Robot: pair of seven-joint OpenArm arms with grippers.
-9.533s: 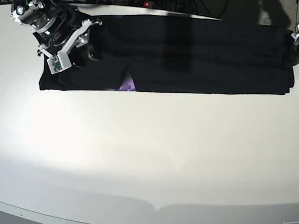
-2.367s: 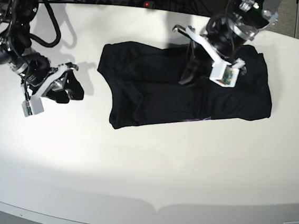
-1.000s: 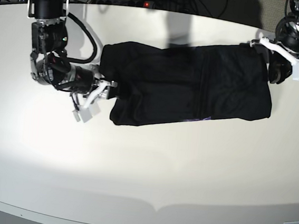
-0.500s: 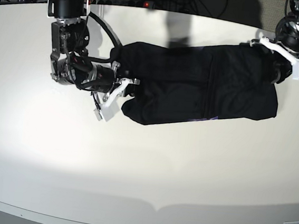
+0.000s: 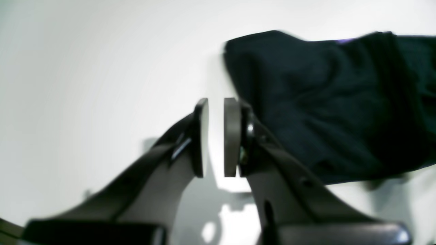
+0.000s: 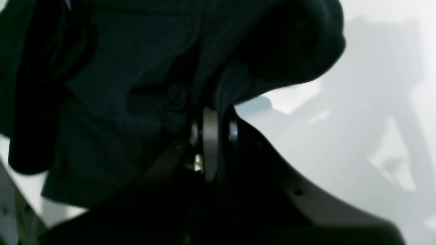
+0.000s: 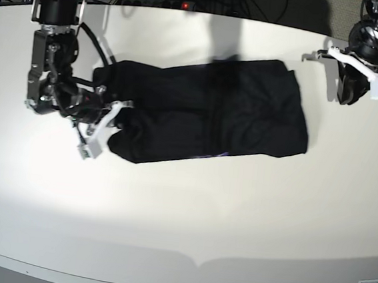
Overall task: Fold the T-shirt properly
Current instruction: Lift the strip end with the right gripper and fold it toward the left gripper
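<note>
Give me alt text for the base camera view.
A folded black T-shirt lies across a white table. The right gripper, at the picture's left, is shut on the shirt's end. The left gripper, at the far right, hangs clear of the cloth, holding nothing.

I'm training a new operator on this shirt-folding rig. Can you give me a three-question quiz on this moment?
1. True or false: the left gripper holds the T-shirt.
2. Which gripper is shut on the cloth? A. left B. right C. both
3. Fill in: the T-shirt lies on a ___ table.

Key: 1. False: it stands apart from the cloth, nothing between its pads. 2. B, the right gripper. 3. white.
</note>
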